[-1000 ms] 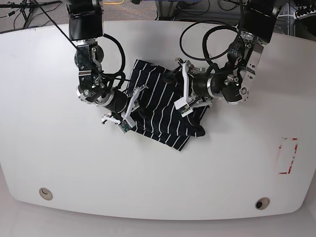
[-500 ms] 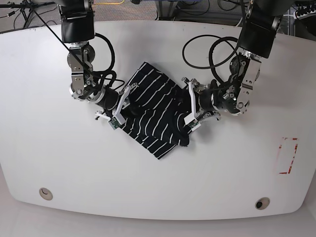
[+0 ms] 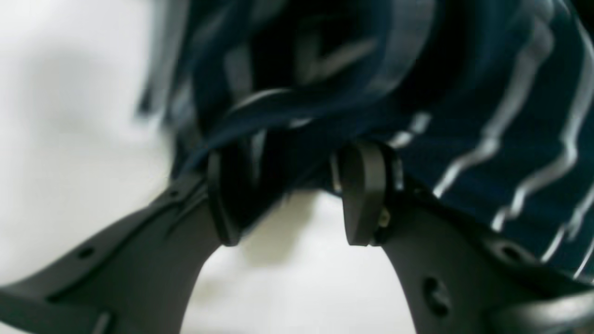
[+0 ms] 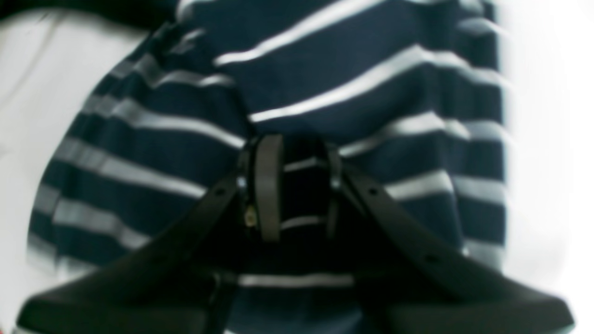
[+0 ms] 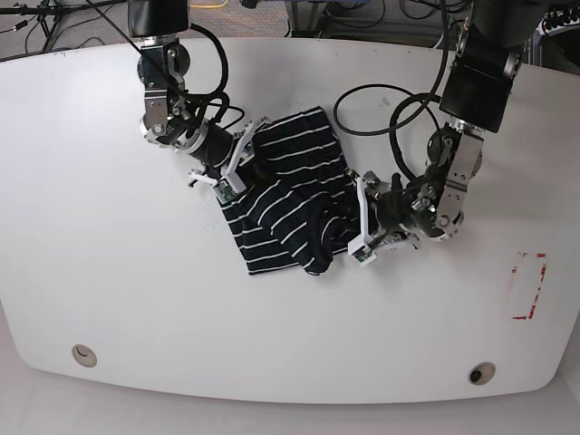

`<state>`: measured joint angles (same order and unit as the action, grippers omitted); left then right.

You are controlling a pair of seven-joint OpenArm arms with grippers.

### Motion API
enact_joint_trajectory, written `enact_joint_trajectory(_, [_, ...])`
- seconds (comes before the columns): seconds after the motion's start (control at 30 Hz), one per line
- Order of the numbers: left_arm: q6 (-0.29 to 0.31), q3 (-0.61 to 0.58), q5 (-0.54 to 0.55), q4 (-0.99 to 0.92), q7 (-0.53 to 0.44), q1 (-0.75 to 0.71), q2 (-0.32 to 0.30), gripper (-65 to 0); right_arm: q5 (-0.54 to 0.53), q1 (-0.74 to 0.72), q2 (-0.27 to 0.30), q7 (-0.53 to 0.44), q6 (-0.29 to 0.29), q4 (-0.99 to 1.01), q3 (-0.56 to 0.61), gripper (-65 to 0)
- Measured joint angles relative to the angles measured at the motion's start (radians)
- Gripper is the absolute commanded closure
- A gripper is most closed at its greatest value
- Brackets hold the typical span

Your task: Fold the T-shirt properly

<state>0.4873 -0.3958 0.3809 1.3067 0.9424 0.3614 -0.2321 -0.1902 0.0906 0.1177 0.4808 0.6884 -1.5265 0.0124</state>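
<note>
T-shirt (image 5: 285, 204) now swung round, bunched between both arms' jaws.

Only the right end effector clamped.

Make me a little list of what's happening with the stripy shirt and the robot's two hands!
garment: T-shirt, black with thin white stripes, bunched and partly folded
surface: white table
left gripper: fingers part open around a bunched edge of the shirt
right gripper: fingers pinching a fold of striped cloth
picture sharpness: both wrist views blurred
fold: not finished
</note>
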Motion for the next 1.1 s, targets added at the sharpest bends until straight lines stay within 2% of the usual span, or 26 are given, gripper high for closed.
enact_joint_trajectory(0.2, [-0.003,0.002,0.006,0.015,0.004,0.06,-0.019,-29.9,0.004,0.024,-0.027,0.078,0.004,-0.077,0.008,-12.4])
enact_joint_trajectory(0.3, [-0.003,0.014,0.024,0.085,0.066,0.065,-0.041,-29.9,0.01,0.024,-0.027,0.135,0.004,-0.142,0.005,-12.8])
enact_joint_trajectory(0.43, [0.002,0.095,0.088,0.219,0.122,0.058,-0.066,-29.9,0.01,0.023,-0.026,0.221,0.005,-0.265,-0.002,-13.8])
enact_joint_trajectory(0.53, [-0.001,0.182,0.141,0.309,0.137,0.037,-0.091,-29.9,0.005,0.005,-0.023,0.264,0.005,-0.353,-0.001,-20.9])
enact_joint_trajectory(0.63, [0.003,0.271,0.184,0.344,0.154,-0.013,-0.121,-29.9,0.002,-0.047,-0.024,0.3,0.005,-0.38,0.001,-34.2])
enact_joint_trajectory(0.67, [0.002,0.303,0.192,0.346,0.158,-0.032,-0.132,-29.9,0.003,-0.067,-0.025,0.316,0.007,-0.379,0.0,-40.9])
enact_joint_trajectory(0.77, [-0.004,0.416,0.205,0.338,0.188,-0.124,-0.173,-29.9,0.005,-0.139,-0.026,0.34,-0.001,-0.356,0.0,-51.5])
enact_joint_trajectory(0.83, [-0.002,0.491,0.233,0.335,0.192,-0.182,-0.197,-29.9,-0.003,-0.178,-0.028,0.334,-0.012,-0.32,0.001,-54.2])
enact_joint_trajectory(0.9, [-0.001,0.56,0.243,0.334,0.196,-0.232,-0.212,-29.9,-0.004,-0.219,-0.042,0.333,-0.013,-0.274,0.002,-54.2])
enact_joint_trajectory(1.1, [-0.002,0.823,0.319,0.337,0.18,-0.336,-0.224,-29.9,0.003,-0.352,-0.085,0.325,-0.021,-0.043,0.001,-51.0])
